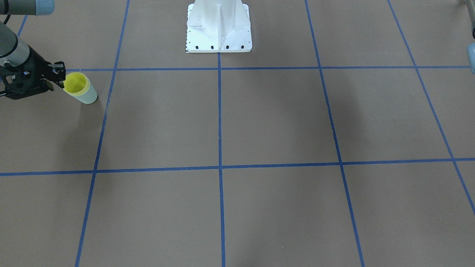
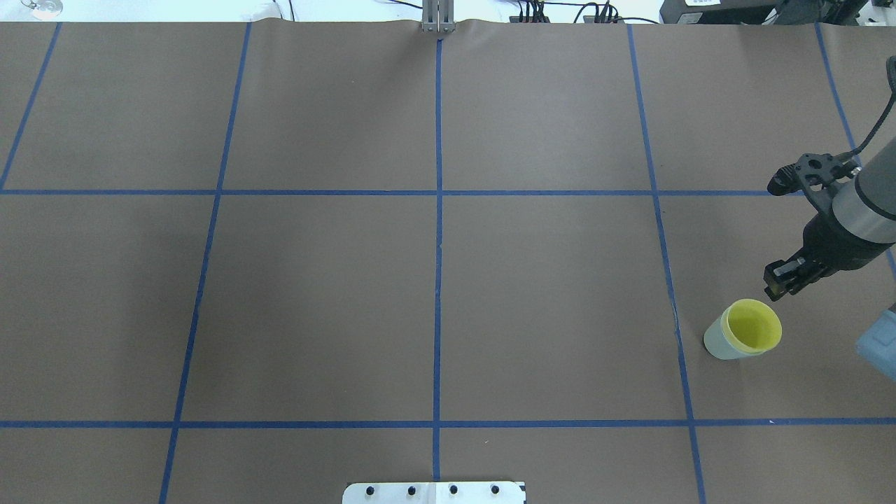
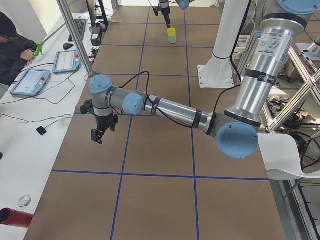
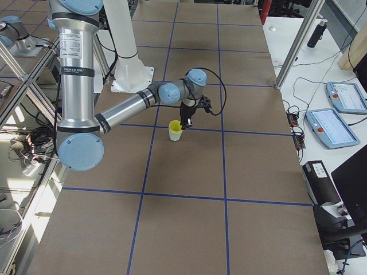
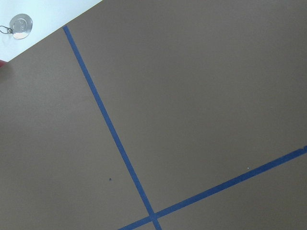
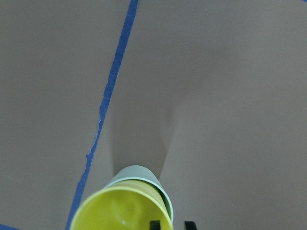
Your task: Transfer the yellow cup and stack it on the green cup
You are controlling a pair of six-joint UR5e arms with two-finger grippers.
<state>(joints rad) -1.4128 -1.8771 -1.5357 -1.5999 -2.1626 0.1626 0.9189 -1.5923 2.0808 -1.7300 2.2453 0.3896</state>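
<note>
yellow cup (image 1: 75, 82) nested in green cup (image 1: 90, 97), yellow rim showing above | stack well apart from white robot base (image 1: 219, 33), on base's right side, slightly forward | right gripper (image 1: 60, 79) just beside yellow rim, farther from base | finger gap unreadable

The brown table (image 2: 315, 301), gridded with blue tape (image 2: 438, 280), bears the green cup (image 2: 715, 342).
</note>
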